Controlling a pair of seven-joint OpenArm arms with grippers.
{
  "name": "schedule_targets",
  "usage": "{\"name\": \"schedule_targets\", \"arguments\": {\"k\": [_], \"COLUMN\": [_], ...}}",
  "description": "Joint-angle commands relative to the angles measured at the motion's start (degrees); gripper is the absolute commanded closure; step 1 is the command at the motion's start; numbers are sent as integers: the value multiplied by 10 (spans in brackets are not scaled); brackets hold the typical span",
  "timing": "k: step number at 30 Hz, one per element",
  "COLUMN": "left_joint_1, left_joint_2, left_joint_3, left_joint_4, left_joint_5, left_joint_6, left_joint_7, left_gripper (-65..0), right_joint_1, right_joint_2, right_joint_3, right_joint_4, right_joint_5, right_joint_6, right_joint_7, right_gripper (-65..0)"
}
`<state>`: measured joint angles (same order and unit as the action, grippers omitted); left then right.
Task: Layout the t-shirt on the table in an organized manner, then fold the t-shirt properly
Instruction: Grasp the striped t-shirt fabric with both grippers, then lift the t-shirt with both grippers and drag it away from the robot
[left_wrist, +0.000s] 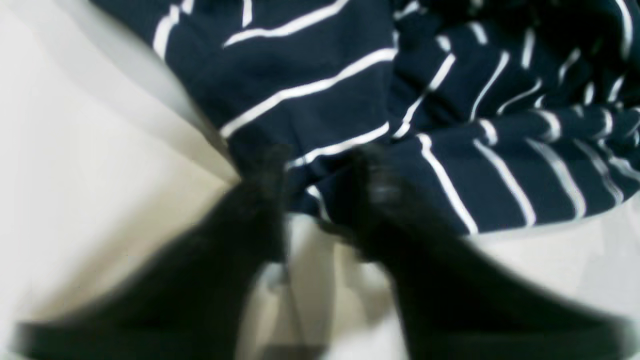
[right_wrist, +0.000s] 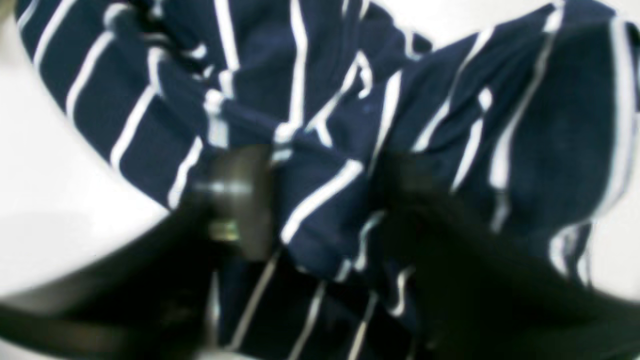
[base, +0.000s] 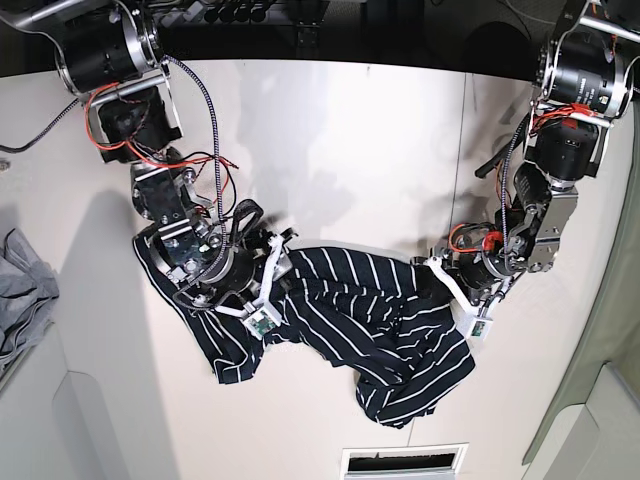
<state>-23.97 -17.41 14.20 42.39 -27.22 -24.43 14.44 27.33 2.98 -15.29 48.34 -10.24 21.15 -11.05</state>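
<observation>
The navy t-shirt (base: 360, 320) with thin white stripes lies crumpled across the white table (base: 350, 150). In the left wrist view my left gripper (left_wrist: 317, 170) straddles a fold at the t-shirt (left_wrist: 325, 85) edge, its black fingers (left_wrist: 260, 200) apart, with table showing below the gap. The right wrist view shows my right gripper (right_wrist: 325, 190) over bunched t-shirt (right_wrist: 325, 125) fabric, jaws wide, a thick fold between them. Both wrist views are blurred. From the base view, the right arm (base: 195, 255) sits at the shirt's left end and the left arm (base: 520, 240) at its right end.
A plain light grey cloth (base: 20, 290) lies at the table's left edge. A thin dark seam (base: 465, 150) runs down the tabletop on the right. A white slotted vent (base: 405, 462) sits at the front edge. Red and black cables (base: 205, 160) hang along the right arm.
</observation>
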Motion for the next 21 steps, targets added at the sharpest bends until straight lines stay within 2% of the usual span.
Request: {"name": "schedule_targets", "arguments": {"k": [1,2,4,6,9,11,15,18,21], "left_joint_1": [-16,-16,-16,-17,-11,4,70,139,210], "left_joint_2": [0,3,2,-3,-24,-47,-104,-144,-174], "left_joint_3": [-2,-2,-2,-2,-2,-2,-2,-2,-4], "left_joint_4": [4,4,5,13,49,94,216,317,404], "left_joint_5": [3,10,15,15,-6,-43,-92,-94,-94], "left_joint_6": [-2,-2,-7,-25,-83,-102,-110,-109,-107], "left_joint_7": [-10,-10,-9,-7,30,70,103,103,102], "left_gripper": [-8,0,0,0,0,0,0,0,0], "right_joint_1": [19,18,18,13,-9,-39,-128,-189,-247], "right_joint_2": [1,1,1,1,2,2,4,7,10], "right_joint_3": [-1,-1,-1,-1,0,0,0,0,0], "right_joint_4": [-1,-2,-1,7,41,90,222,299,350], "right_joint_5": [2,2,2,14,40,51,68,79,78], "right_joint_6": [-6,-5,-1,3,11,11,11,11,11], "right_joint_7": [10,10,8,5,-30,-64,-92,-119,-122], "right_gripper": [-95,0,0,0,0,0,0,0,0]}}
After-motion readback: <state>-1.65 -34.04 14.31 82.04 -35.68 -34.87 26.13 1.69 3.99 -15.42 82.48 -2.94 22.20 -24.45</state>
